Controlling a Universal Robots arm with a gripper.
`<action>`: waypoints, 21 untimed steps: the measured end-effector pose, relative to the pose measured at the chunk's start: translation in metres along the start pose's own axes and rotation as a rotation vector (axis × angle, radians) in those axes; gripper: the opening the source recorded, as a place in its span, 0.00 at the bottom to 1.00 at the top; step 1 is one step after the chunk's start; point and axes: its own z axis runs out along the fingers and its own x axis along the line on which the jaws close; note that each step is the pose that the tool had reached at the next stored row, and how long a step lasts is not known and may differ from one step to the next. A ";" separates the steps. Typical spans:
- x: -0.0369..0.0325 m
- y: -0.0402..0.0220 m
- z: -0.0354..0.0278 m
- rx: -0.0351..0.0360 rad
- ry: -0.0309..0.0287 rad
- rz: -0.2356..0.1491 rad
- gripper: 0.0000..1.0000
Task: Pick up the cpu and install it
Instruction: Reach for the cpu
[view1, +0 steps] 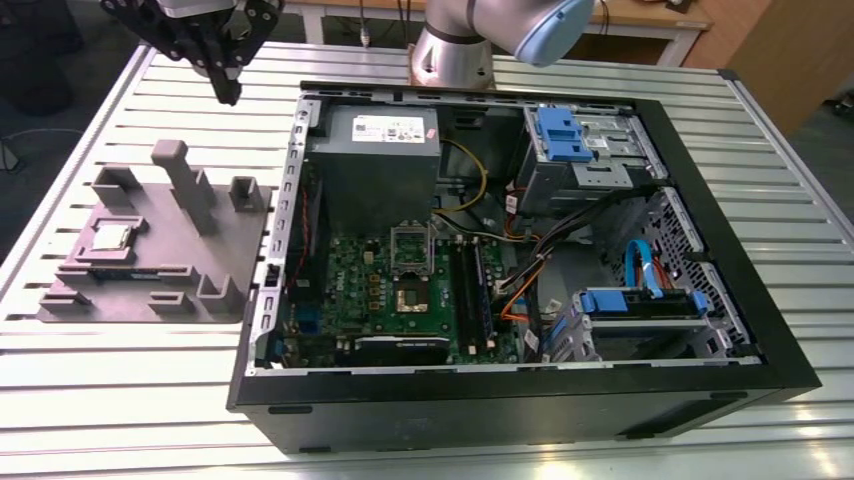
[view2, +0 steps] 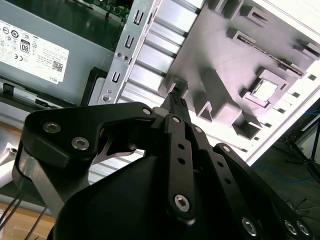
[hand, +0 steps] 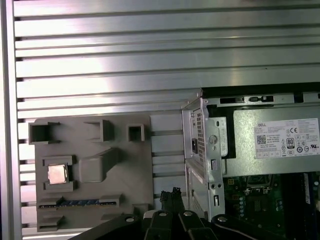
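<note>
The cpu (view1: 110, 237) is a small silver square lying in a recess of the grey fixture block (view1: 200, 250), on the table at the exterior view's left of the computer case. It also appears in both wrist views, as the cpu (view2: 265, 90) and the cpu (hand: 57, 174). My gripper (view1: 228, 92) hangs high above the table beyond the fixture's far end, well away from the chip. Its black fingers (view2: 176, 102) meet at the tips, shut with nothing between them. The gripper (hand: 171, 195) points down beside the case's corner.
The open computer case (view1: 747, 300) lies at the exterior view's right of the fixture, with the motherboard's socket (view1: 411, 296) and its raised metal frame (view1: 408, 243) inside. A grey power supply (view1: 380, 150) sits at the far end. Upright posts (view1: 180, 175) rise from the fixture.
</note>
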 end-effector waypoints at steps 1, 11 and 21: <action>0.0005 0.0000 -0.0001 0.0001 0.0002 0.000 0.10; 0.0111 -0.0008 -0.0001 0.0001 0.0001 0.000 0.10; 0.0175 -0.0014 -0.0001 0.0001 0.0001 0.000 0.10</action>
